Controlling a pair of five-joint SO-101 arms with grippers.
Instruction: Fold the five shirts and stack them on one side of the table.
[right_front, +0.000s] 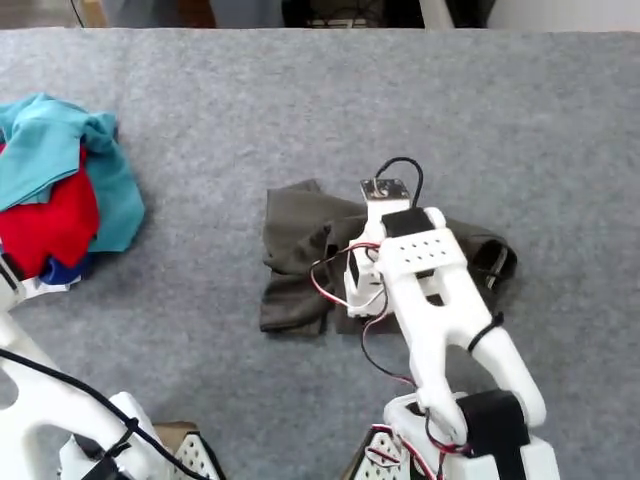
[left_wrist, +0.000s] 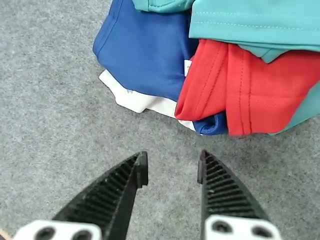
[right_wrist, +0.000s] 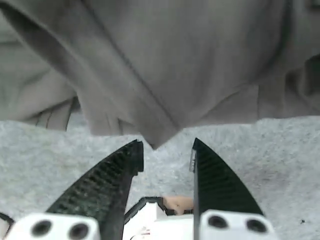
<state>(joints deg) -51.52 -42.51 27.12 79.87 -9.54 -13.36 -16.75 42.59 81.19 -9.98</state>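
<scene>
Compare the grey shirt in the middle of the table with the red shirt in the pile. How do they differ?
The grey shirt is dull olive-grey; the red shirt is bright. The grey shirt lies alone; the red shirt sits in a heap, under a teal shirt. The open right pincer is at the grey shirt's edge; the open left pincer is short of the red shirt. Both lie rumpled on the grey mat.

Middle of the olive shirt (right_front: 295, 250) under the right arm (right_front: 440, 300).

Shirt pile (right_front: 60, 190) lies left of lone shirt (right_front: 295, 245).
</scene>
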